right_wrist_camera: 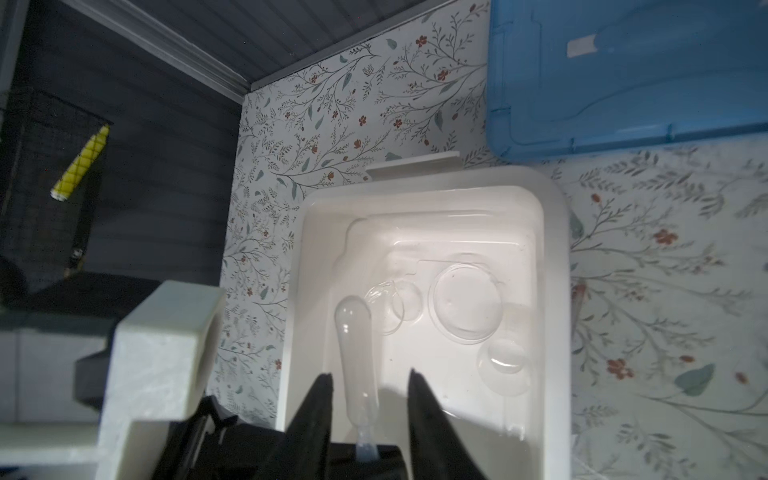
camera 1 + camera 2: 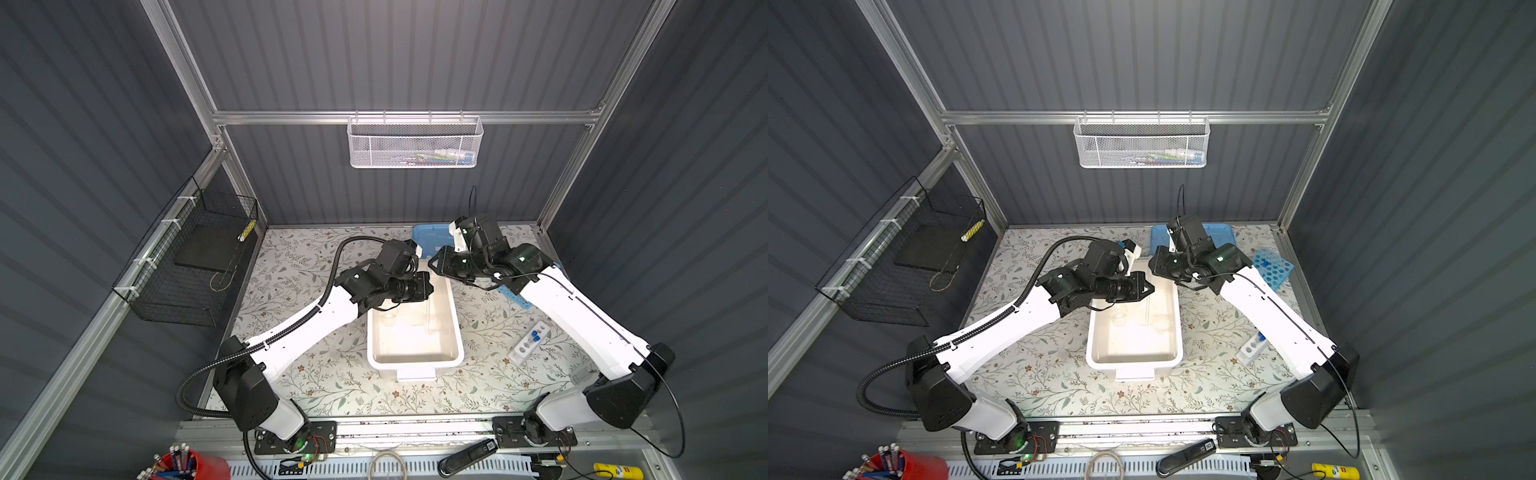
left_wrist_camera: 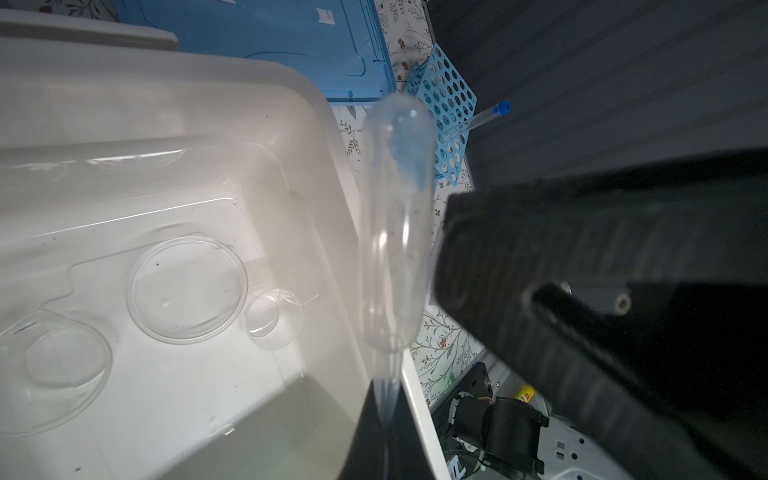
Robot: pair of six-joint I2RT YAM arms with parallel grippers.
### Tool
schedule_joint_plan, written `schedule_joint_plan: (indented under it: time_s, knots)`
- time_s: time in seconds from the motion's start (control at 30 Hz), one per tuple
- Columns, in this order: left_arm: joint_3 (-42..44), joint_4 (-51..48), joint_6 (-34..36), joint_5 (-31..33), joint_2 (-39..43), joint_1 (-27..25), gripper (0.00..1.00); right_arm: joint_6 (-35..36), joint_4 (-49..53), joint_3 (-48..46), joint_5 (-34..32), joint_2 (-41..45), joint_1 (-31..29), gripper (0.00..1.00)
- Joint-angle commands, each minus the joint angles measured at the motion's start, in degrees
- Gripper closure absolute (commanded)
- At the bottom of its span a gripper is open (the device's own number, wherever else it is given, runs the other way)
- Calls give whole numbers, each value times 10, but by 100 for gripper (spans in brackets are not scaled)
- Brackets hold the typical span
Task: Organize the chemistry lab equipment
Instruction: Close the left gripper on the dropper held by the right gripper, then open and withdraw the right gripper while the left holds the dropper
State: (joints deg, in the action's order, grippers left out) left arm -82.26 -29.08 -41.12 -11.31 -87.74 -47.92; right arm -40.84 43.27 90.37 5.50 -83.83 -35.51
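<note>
Gripped the clear tube (image 1: pixel 357 353) by its thin end in the left hand (image 2: pixel 1144 287), closed tight, above the white tub (image 1: pixel 552 249). Held the right hand (image 1: pixel 370 374) open, fingers either side of the tube without touching. Found small clear vessels (image 1: pixel 465 303) on the tub floor, the sky-blue rack (image 3: pixel 451 108) on the tabletop (image 1: pixel 374 104) beside the blue lid (image 1: pixel 623 83).

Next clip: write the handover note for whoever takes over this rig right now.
Left gripper: jaws shut on the clear dropper by its stem, over the white tub.
Right gripper: jaws open either side of it, not gripping.
Done: clear dishes lie in the tub; sky-blue rack has one capped tube leaning in it; small white rack holds blue-capped tubes.
Left: stow the dropper, probably in the tub.
</note>
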Motion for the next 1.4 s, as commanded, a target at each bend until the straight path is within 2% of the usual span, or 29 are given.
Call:
schedule_joint_plan:
  time_s: [0.0, 0.23, 0.4, 0.57, 0.63, 0.73, 0.9, 1.07, 1.37]
  knots:
    - [4, -35, 17, 15, 27, 1, 95, 6, -2, -5, -30, 20, 10, 54]
    - [21, -90, 34, 73, 26, 1, 95, 42, -4, -10, 5, 16, 88, 38]
    - [23, -134, 47, 88, 15, 1, 96, 71, -24, -9, 41, -23, 163, 33]
    - [2, -199, 65, 111, -10, 1, 96, 99, -30, 15, 37, -90, 215, 31]
    - [-1, -212, 81, 117, -19, 1, 97, 113, -43, 18, 35, -109, 221, 30]
    - [40, -177, 93, 120, -15, 0, 97, 128, -87, -6, 17, -121, 223, 29]
    - [-44, -215, 112, 148, -52, 1, 97, 161, -67, 40, 37, -165, 237, 28]
    - [-32, -208, 88, 152, -52, 6, 98, 141, -90, 42, 59, -165, 264, 28]
    - [-105, -205, 97, 131, -143, 22, 98, 166, -11, 121, 80, -204, 278, 28]
